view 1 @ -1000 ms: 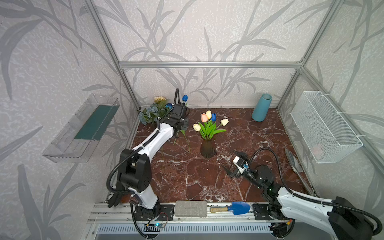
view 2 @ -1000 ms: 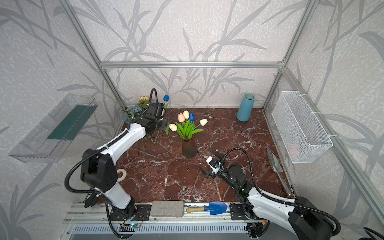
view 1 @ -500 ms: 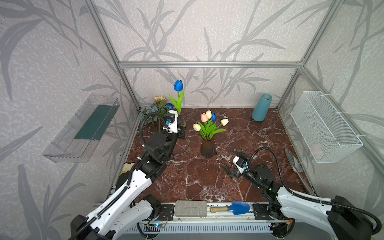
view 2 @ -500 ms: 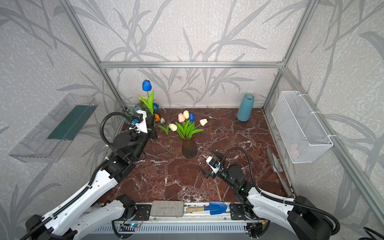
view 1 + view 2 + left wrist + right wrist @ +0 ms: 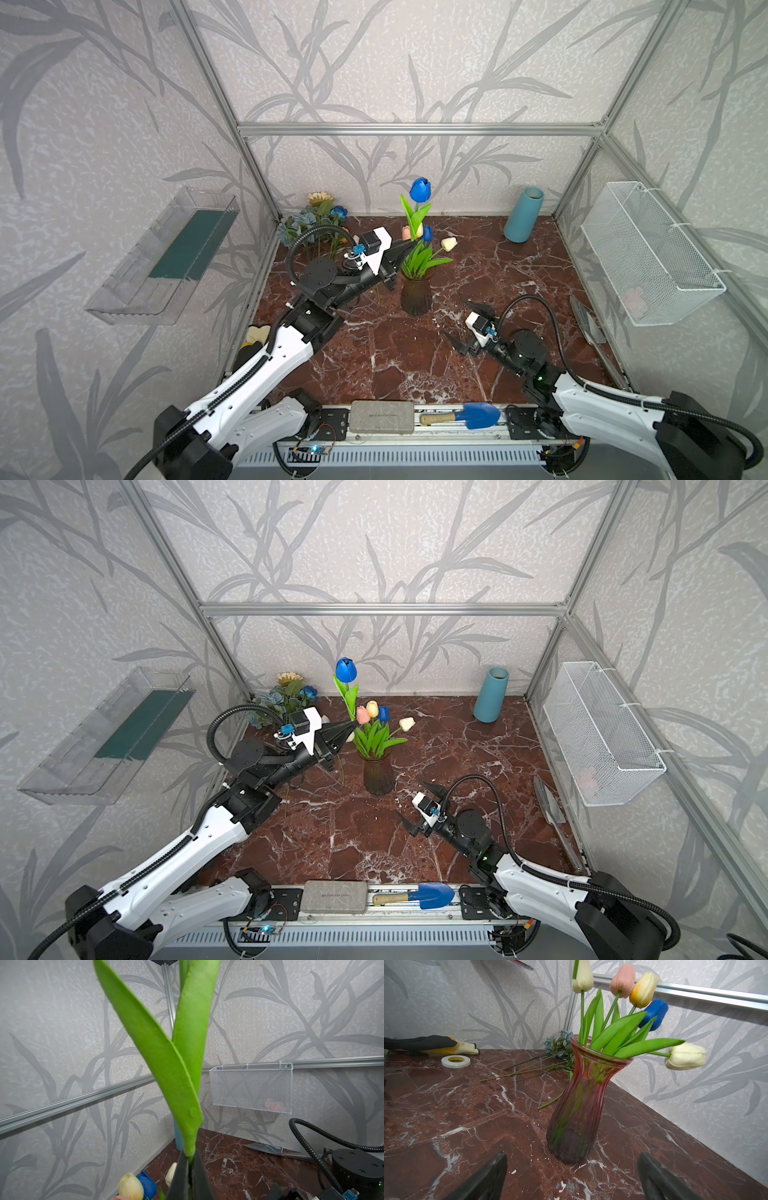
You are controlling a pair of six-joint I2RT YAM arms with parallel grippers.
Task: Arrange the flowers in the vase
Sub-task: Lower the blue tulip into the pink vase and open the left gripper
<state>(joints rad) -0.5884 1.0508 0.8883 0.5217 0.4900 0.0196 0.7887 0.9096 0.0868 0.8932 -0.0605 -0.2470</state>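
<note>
Tulip [image 5: 419, 190] upright, stem pinched in left gripper [image 5: 408, 248], just left of vase [image 5: 415, 296]; stem end seemingly above rim, so shift right before lowering; right gripper [image 5: 465, 326] spread wide, low near vase

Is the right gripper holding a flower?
No, the right gripper is open and empty, short of the vase.

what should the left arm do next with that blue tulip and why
Probably move it sideways over the vase's mouth before lowering it. The left gripper is shut on the blue tulip, held upright beside the vase. Its stem end seems to hang above the vase's rim, so a sideways move now would likely clear the glass and reach the mouth.
</note>
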